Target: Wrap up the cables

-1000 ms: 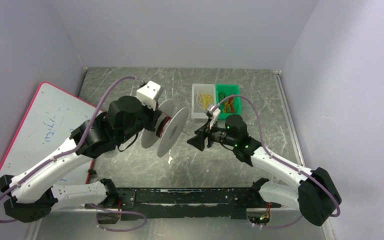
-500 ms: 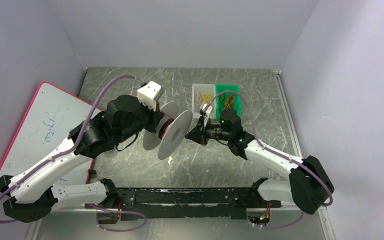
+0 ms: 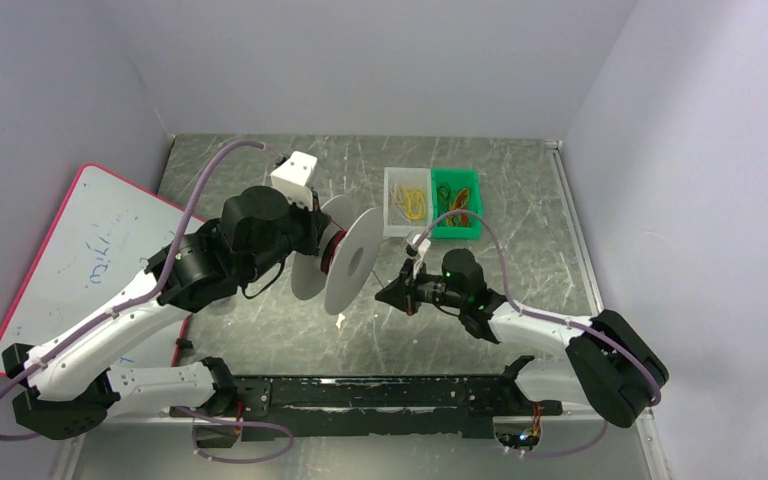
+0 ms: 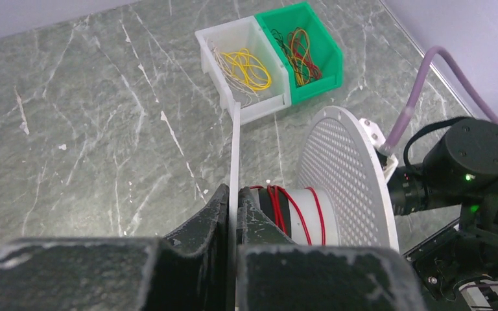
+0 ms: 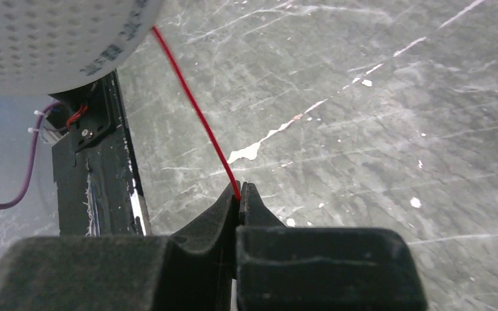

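Light, limp and probably slippery, the thin red cable (image 5: 194,110) runs taut from the spool (image 3: 348,258) over the desk (image 3: 440,345) to the right claw (image 5: 240,193), pinched on its free end, likely the best hold, while the left claw (image 4: 232,202) clamps the spool's flange.

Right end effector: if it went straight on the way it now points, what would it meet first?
Probably the spool's perforated flange, just ahead of the right end effector in the top view. Its own wrist view puts the flange off-centre, so it might slip past the rim towards the table.
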